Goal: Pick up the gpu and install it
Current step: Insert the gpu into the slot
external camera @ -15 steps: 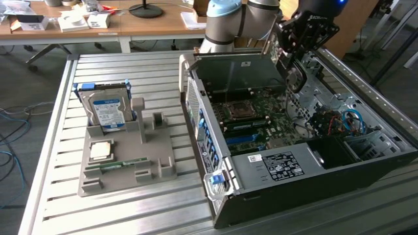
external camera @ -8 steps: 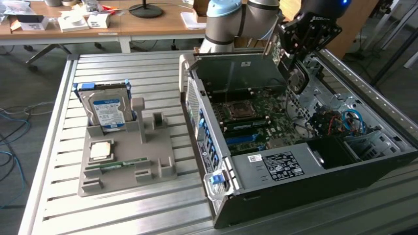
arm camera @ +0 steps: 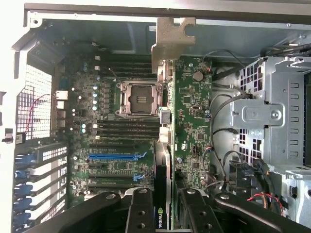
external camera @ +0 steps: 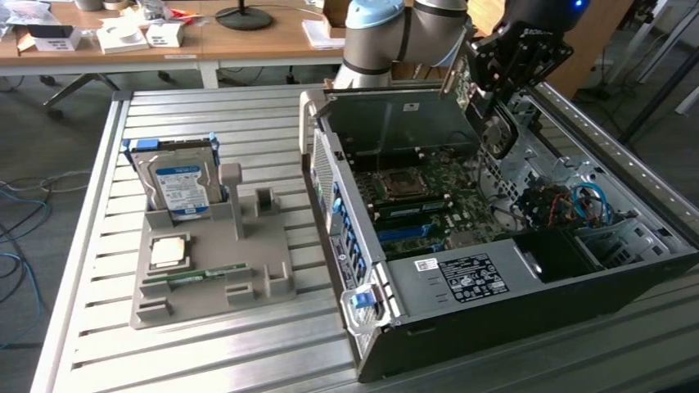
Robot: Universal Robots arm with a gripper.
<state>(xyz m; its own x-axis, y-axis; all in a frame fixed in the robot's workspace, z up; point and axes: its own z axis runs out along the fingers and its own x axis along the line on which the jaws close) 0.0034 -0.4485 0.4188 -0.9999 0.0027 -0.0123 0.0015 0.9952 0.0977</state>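
The gpu (arm camera: 192, 111) is a dark-green circuit card with a pale metal bracket (arm camera: 172, 41) at its far end. My gripper (arm camera: 167, 213) is shut on the card's near end, with a black finger (arm camera: 141, 211) on each side. The card hangs above the motherboard (arm camera: 112, 131) inside the open computer case, apart from the board. In the exterior view my gripper (external camera: 513, 61) hovers over the case's far end, and the gpu (external camera: 467, 82) shows its black fan side below it.
The open case (external camera: 492, 270) lies on a slatted metal table (external camera: 98, 344). On the exterior view's left, a grey fixture (external camera: 262, 270) holds a hard drive (external camera: 180, 184), a CPU (external camera: 167, 252) and a memory stick (external camera: 196, 277). Under the card are an empty CPU socket (arm camera: 138, 99), a blue slot (arm camera: 114, 157), cables and a drive cage (arm camera: 272, 116).
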